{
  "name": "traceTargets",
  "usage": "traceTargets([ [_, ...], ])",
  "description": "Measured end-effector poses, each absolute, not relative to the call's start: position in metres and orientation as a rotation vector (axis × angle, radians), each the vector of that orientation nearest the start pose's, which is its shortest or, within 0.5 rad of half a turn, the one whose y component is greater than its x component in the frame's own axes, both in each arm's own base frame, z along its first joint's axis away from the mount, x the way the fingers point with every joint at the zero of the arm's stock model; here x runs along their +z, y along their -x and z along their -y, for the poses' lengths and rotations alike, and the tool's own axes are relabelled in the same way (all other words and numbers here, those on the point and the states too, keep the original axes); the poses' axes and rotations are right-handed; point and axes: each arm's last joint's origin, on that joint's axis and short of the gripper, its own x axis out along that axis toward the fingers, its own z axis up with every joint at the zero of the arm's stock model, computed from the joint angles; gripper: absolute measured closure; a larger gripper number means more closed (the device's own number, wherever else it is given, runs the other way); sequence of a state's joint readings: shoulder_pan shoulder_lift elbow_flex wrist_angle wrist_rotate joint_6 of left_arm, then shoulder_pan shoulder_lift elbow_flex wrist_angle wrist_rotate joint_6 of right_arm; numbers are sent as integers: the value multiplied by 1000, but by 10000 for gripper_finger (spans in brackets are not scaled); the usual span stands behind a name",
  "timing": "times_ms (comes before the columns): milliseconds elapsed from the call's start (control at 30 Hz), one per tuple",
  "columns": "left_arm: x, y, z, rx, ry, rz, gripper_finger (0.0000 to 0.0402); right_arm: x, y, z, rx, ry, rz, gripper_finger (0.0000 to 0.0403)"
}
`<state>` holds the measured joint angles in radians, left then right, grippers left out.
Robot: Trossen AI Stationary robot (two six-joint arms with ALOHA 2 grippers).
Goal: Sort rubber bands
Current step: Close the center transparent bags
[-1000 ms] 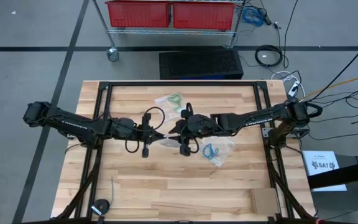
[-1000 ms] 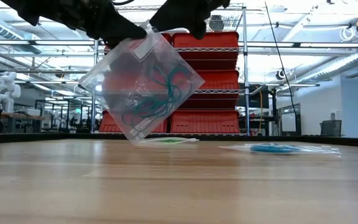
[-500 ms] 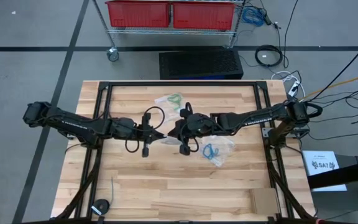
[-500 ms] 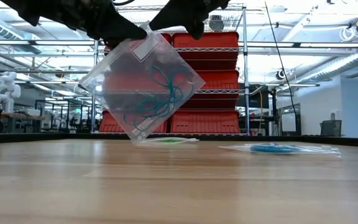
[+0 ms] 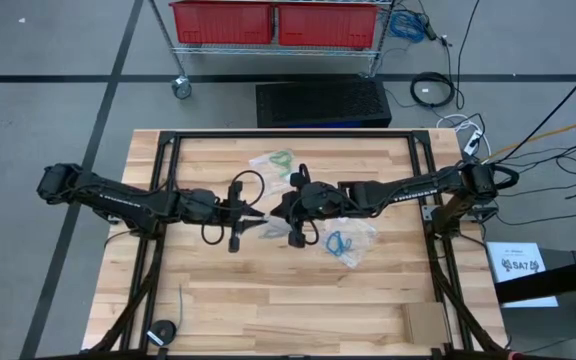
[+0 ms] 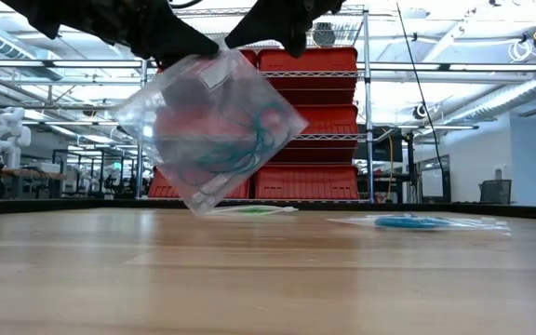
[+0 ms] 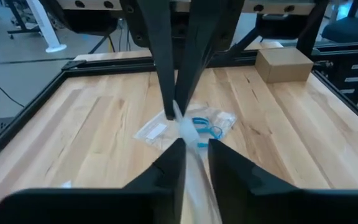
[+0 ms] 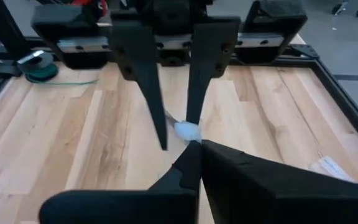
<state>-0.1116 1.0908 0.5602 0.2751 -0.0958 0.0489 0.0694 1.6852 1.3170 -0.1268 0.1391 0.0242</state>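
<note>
A clear zip bag (image 6: 214, 130) with dark teal rubber bands (image 6: 249, 140) inside hangs in the air over the table's middle. My left gripper (image 5: 261, 218) and my right gripper (image 5: 280, 214) meet tip to tip at its top, both shut on it. In the low view the left gripper (image 6: 186, 45) is on the left and the right gripper (image 6: 249, 33) beside it. A second bag with light green bands (image 5: 276, 160) lies flat behind. A third bag with bright blue bands (image 5: 343, 242) lies flat to the right. My left gripper pinches the bag's bunched top edge (image 7: 194, 155) between its two fingers, coming level from the table's left. The bag hangs below, clear of the table. My right gripper pinches the same top edge at a crumpled bit of plastic (image 8: 188, 132), coming level from the table's right. The bag hangs tilted below the fingers.
A cardboard box (image 5: 426, 322) sits at the near right corner. A black round object (image 5: 163, 332) with a thin green cord lies at the near left. A black frame (image 5: 168, 140) runs around the table. Bare wood (image 5: 268, 300) lies toward the near edge.
Both grippers have kept their place and stayed shut on the bag. The hanging bag has stirred a little; its walls and the bands inside show blurred now.
</note>
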Motion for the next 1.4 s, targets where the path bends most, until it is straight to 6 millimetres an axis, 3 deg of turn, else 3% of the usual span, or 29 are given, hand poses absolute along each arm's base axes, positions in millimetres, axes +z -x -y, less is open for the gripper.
traceTargets([
  [167,241,-232,22,-6,-6,-250,294,287,-384,-23,-75,30,-495,403],
  [433,245,-234,16,23,29,-207,289,287,-384,-23,-74,37,-498,403],
  [567,245,-234,15,30,28,-208,308,287,-384,-23,-73,41,-498,403],
  [767,244,-234,15,35,2,-218,384,287,-384,-22,-94,56,-501,403],
  [1267,237,-232,15,35,-9,-296,384,290,-382,-21,-122,54,-495,403],
  [1400,237,-231,15,35,-10,-294,384,289,-381,-22,-30,-33,-511,399],
])
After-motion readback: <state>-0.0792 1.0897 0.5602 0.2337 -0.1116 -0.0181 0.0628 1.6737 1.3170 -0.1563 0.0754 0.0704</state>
